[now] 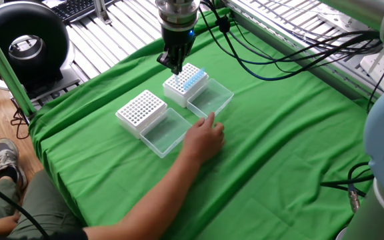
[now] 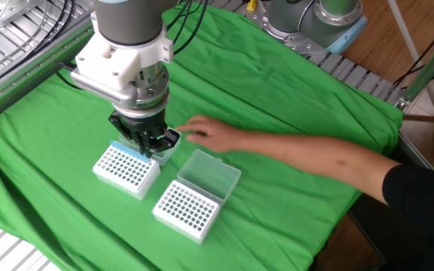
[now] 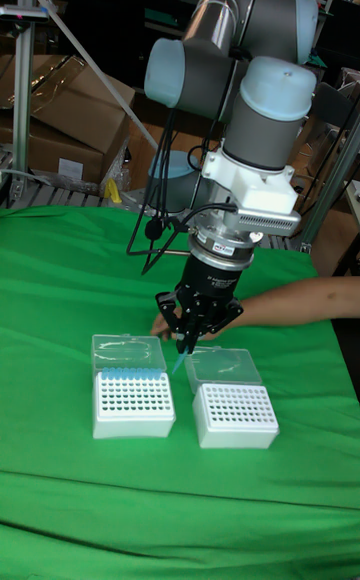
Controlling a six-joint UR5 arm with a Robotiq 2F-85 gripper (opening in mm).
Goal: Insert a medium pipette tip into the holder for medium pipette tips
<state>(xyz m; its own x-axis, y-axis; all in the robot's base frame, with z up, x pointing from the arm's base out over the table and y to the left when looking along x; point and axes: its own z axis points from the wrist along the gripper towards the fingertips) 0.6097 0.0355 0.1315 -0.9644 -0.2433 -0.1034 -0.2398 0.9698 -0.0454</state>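
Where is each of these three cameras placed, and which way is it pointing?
One fixed view: high at the person's side, looking down on the green table; gripper and wrist show.
The other fixed view: high on the opposite side; gripper and wrist show.
Tall fixed view: low, level, facing the whole arm.
All three share both racks and the person's hand.

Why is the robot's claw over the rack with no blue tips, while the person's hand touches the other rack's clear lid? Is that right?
Not quite. The claw hangs over the rack with blue tips, not the plain rack. One fixed view shows this best. The rest holds: the hand is at the blue-tipped rack's clear lid.
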